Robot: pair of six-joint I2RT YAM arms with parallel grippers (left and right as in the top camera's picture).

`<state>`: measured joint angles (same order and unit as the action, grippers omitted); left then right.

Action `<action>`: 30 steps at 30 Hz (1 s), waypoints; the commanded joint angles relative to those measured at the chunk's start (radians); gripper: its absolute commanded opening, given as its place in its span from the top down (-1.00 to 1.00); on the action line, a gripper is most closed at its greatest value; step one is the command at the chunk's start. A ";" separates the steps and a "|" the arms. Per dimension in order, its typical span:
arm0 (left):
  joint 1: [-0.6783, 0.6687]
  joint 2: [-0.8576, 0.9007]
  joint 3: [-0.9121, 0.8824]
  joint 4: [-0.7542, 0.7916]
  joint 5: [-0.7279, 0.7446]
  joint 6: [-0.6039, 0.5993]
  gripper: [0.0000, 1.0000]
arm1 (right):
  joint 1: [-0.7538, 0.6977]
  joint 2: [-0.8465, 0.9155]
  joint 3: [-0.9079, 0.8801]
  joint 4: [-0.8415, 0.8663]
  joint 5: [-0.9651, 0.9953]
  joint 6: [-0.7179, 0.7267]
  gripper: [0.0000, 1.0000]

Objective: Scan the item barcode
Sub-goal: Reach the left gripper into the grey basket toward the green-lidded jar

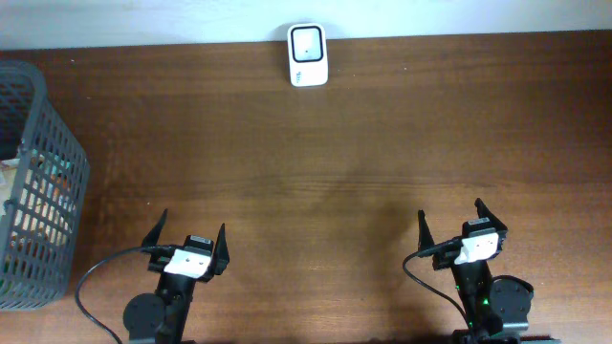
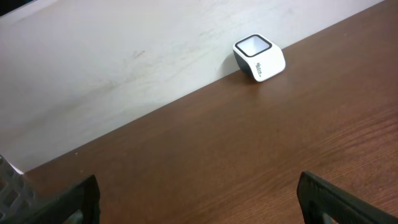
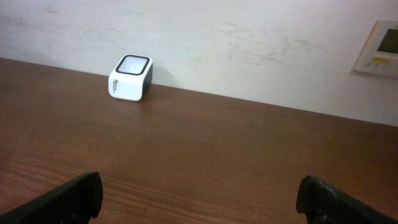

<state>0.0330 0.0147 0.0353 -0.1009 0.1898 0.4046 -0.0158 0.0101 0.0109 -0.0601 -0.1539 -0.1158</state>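
A white barcode scanner [image 1: 308, 55] with a dark window stands at the table's far edge against the wall; it also shows in the left wrist view [image 2: 259, 57] and the right wrist view [image 3: 130, 78]. My left gripper [image 1: 187, 235] rests open near the front left edge, nothing between its fingers [image 2: 81, 198]. My right gripper [image 1: 449, 221] is open at the front right, its fingers [image 3: 320, 198] wide apart over bare wood. The item with the barcode cannot be singled out; packages lie inside the basket [image 1: 57, 143].
A grey mesh basket stands at the left edge with several packaged goods inside. A white wall panel [image 3: 379, 48] hangs on the wall at the right. Black cables loop from both grippers back toward the front edge.
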 commanded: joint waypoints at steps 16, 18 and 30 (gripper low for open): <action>0.002 -0.008 -0.010 0.004 -0.003 0.013 -0.98 | 0.009 -0.007 -0.005 -0.006 0.009 0.001 -0.97; 0.002 -0.008 -0.010 0.004 -0.003 0.013 -0.98 | 0.009 -0.006 -0.005 -0.006 0.009 0.001 -0.97; 0.002 -0.008 -0.010 0.019 -0.003 0.013 -0.98 | 0.009 -0.006 -0.005 -0.006 0.008 0.001 -0.97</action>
<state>0.0330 0.0147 0.0353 -0.0990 0.1902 0.4046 -0.0158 0.0101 0.0109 -0.0597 -0.1539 -0.1154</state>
